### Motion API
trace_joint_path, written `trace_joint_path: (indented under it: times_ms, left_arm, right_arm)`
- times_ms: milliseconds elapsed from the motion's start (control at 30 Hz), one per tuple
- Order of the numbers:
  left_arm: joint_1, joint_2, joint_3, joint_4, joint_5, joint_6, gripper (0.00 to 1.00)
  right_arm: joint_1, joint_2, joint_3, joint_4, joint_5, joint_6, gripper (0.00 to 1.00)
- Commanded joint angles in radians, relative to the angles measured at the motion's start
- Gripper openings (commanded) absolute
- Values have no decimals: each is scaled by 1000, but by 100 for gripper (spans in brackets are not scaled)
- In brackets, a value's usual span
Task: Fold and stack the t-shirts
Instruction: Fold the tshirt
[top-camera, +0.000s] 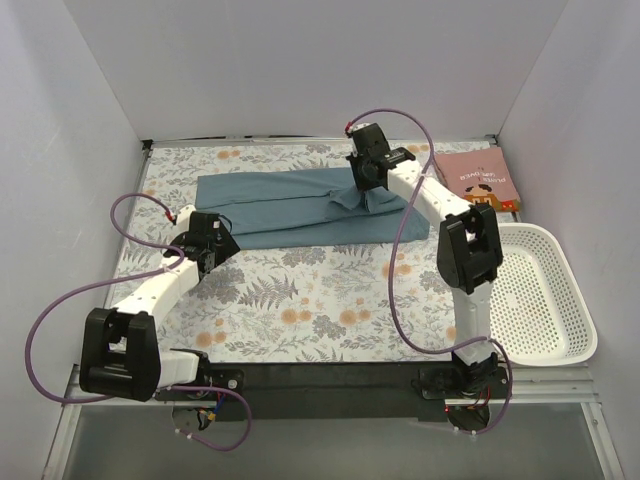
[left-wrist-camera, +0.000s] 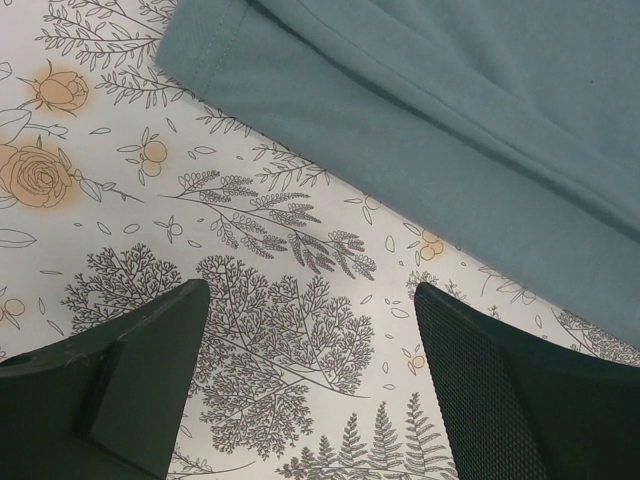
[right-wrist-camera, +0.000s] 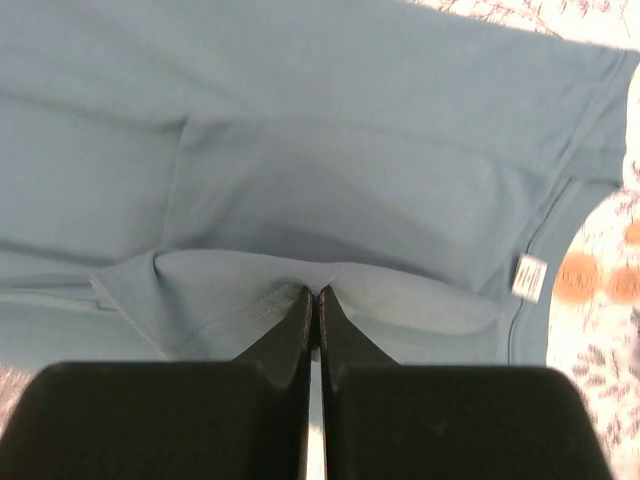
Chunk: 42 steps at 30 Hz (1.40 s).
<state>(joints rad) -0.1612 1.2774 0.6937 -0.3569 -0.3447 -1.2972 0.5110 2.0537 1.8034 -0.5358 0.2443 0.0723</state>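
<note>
The right claw (right-wrist-camera: 312, 292) is clamped on a thin pinch of the teal t-shirt (right-wrist-camera: 330, 150), which may slip free when lifted; the left claw (left-wrist-camera: 310, 292) gapes apart

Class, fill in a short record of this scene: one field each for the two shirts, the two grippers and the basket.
teal shirt: lying lengthwise on the floral cloth
pink shirt: far right corner, just beyond the basket
left gripper: open, over floral cloth beside the teal shirt's edge
right gripper: shut on a fold of the teal shirt
basket: right side of table
</note>
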Motion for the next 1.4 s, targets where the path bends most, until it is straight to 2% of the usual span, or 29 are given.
trace_joint_path:
  times_ms: [0,100,233,300,333,433,533,633,667,733,800,900,1133,1233,1367]
  left_arm:
    - [-6,-1,10,16,-11,10,83]
    - [-11,11,12,16,3,10,83]
    - [-14,16,13,15,4,12,83]
    - [-14,17,12,16,4,12,83]
    - [-12,16,12,16,4,12,83]
    - [-12,17,12,16,6,9,83]
    - [-12,16,15,15,6,-10,83]
    - [-11,25,58,-5,26,-42,83]
    - [-11,30,90,-4,33,-51,83]
    - [-9,51,122,12,32,-53,83]
    - [-3,117,187,15,32,-50,83]
    - [25,239,280,13,50,-51,83]
    - [92,529,444,-54,61,-51,82]
    - [117,568,445,-88,67,-53,82]
    - [126,551,367,-154,36,-83,82]
  right_arm:
    - [-42,107,143,-16,-37,-25,1]
    - [-55,179,230,-9,-46,-26,1]
    - [-68,232,258,40,-60,-29,4]
    - [-74,246,258,63,-54,-23,11]
    - [-78,246,258,65,-51,-11,22]
    - [-94,218,243,68,-65,14,35]
    - [-123,129,157,71,-106,52,40]
    - [-176,-4,-11,100,-218,115,41]
    - [-205,-44,-136,121,-236,130,40]
    - [-239,-163,-264,210,-319,185,41]
    - [-290,-263,-449,307,-420,242,41]
    - [-341,-344,-631,394,-484,273,40]
    - [-469,-331,-828,572,-637,330,38]
    - [-502,-294,-891,629,-614,339,37]
    - [-554,-274,-943,643,-576,351,37]
